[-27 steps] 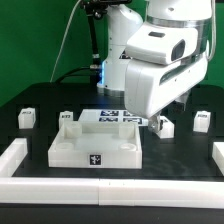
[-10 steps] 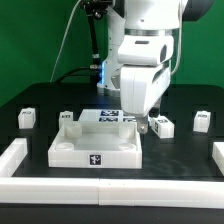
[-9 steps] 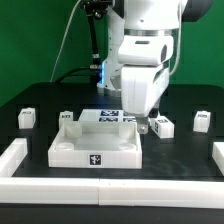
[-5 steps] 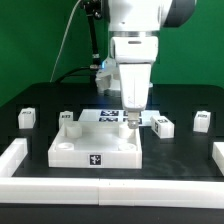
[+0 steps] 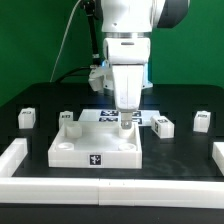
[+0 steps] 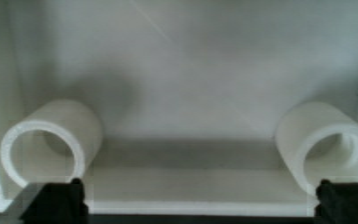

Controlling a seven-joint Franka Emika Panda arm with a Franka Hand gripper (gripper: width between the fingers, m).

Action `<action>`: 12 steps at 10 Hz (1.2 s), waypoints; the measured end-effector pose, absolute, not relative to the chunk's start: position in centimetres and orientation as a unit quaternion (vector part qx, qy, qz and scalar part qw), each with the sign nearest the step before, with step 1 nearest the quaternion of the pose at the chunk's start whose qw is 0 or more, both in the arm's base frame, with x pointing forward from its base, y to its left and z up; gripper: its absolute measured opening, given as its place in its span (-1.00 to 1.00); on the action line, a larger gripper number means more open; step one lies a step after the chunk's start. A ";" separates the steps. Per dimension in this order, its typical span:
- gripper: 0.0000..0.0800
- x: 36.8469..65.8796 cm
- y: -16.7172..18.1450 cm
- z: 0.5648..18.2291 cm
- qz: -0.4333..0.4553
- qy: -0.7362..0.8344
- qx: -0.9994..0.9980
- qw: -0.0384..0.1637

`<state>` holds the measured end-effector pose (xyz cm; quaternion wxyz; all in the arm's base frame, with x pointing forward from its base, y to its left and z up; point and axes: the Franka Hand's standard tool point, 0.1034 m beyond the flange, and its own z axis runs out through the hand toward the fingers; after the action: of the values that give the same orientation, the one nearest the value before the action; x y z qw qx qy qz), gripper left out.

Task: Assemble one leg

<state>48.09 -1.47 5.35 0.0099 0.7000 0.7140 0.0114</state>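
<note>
The large white tray-like part sits mid-table with a tag on its front wall. My gripper hangs over its right side. In the wrist view the gripper is open and empty, its dark fingertips wide apart above the tray's inside, between two rounded corner posts. Four small white legs with tags stand on the black table: one at the far left, one by the tray's back left corner, and two to the exterior view's right, the nearer and the farther.
The marker board lies behind the tray, partly hidden by my arm. A low white wall runs along the table's front and turns back at both sides. Green backdrop behind.
My arm has swung toward the exterior view's left, from beside the leg right of the tray to over the tray's right side. The wrist has turned. The parts have not moved.
</note>
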 end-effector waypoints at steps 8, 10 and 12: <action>0.63 41.2 -5.0 0.7 -0.010 0.718 0.696 -0.030; 0.63 41.5 -4.6 1.0 -0.009 0.715 0.699 -0.028; 0.33 41.6 -4.6 1.0 -0.009 0.709 0.704 -0.027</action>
<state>41.59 -4.59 1.04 -0.0273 0.7042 0.7094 -0.0087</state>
